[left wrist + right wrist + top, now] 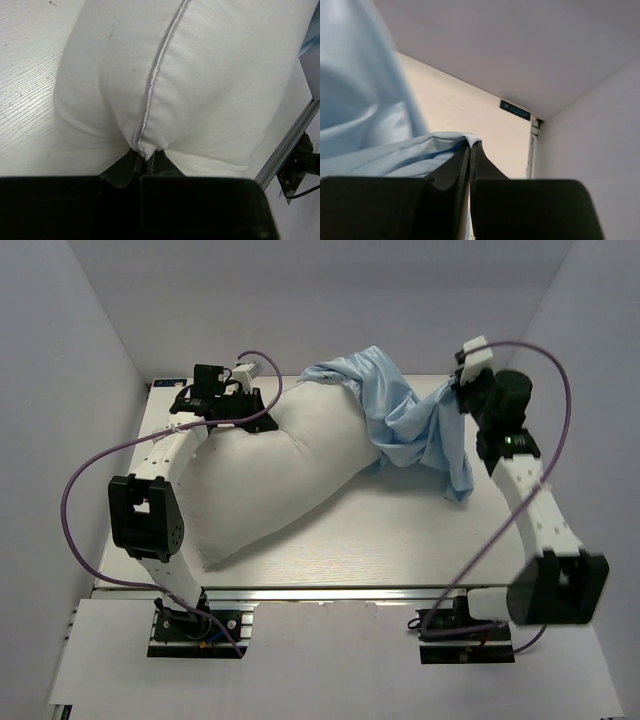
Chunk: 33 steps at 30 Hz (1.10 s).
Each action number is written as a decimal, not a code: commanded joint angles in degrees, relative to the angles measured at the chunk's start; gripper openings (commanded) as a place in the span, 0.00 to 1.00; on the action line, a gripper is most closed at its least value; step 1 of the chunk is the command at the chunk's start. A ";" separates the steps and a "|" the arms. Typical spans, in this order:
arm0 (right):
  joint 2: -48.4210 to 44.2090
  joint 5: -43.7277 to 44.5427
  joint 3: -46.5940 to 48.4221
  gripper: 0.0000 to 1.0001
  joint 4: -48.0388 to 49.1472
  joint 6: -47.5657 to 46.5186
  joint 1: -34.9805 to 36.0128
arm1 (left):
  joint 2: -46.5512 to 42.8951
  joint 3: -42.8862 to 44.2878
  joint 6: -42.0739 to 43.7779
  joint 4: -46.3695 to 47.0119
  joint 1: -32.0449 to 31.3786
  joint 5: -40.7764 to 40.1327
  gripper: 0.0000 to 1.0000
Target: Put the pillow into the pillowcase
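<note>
The white pillow point(270, 475) lies slantwise across the table, near corner at the front left, far end at the back middle. The light blue pillowcase point(410, 425) is bunched over that far end and hangs down to the right. My left gripper point(262, 420) is shut on the pillow's piped seam edge point(145, 150) at the back left. My right gripper point(452, 392) is shut on a fold of the pillowcase point(420, 150) and holds it raised at the back right. The pillow's tag does not show.
The pale wooden table point(400, 540) shows bare at the front right. Grey walls point(60, 390) close in on the left, back and right. The table's metal rail point(290, 145) runs at the right of the left wrist view. Purple cables point(85, 470) loop off both arms.
</note>
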 commanded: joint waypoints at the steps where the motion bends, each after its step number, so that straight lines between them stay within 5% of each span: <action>1: 11.47 7.06 9.97 0.00 3.39 5.35 -4.69 | -1.21 -1.40 0.94 -7.10 -1.24 0.24 0.00; 12: 40.67 22.72 45.12 0.00 -7.24 5.27 -9.27 | -1.65 -2.36 0.24 -5.87 -1.24 1.03 0.00; 13: 41.12 22.73 46.29 0.05 -7.51 4.40 -9.54 | -1.65 -2.36 0.24 -5.96 -1.24 0.95 0.00; 14: 41.04 21.07 46.73 0.28 -6.90 3.78 -9.80 | -1.56 -2.36 0.32 -6.04 -1.24 0.95 0.00; 17: 36.76 12.59 45.34 0.72 -5.41 0.45 -10.07 | -1.39 -2.45 0.59 -6.22 -1.24 0.95 0.00; 20: 29.30 -3.03 39.46 0.87 -4.26 -2.72 -9.98 | -1.12 -2.62 0.76 -6.22 -1.24 1.21 0.00; 24: 21.45 -16.79 32.25 0.87 -3.73 -4.41 -7.35 | -0.77 -2.45 0.94 -6.31 -1.24 1.39 0.00; 27: 16.09 -31.65 26.54 0.76 -8.11 -5.63 -2.28 | -0.33 -2.10 1.20 -6.66 -1.24 1.56 0.00; 30: 11.08 -30.29 18.11 0.58 -13.84 -9.31 9.47 | -0.24 -1.83 1.29 -7.01 -1.24 1.82 0.00; 33: 6.94 -20.37 7.21 0.51 -8.59 -6.79 20.21 | -0.59 -1.92 1.38 -7.01 -1.24 1.91 0.00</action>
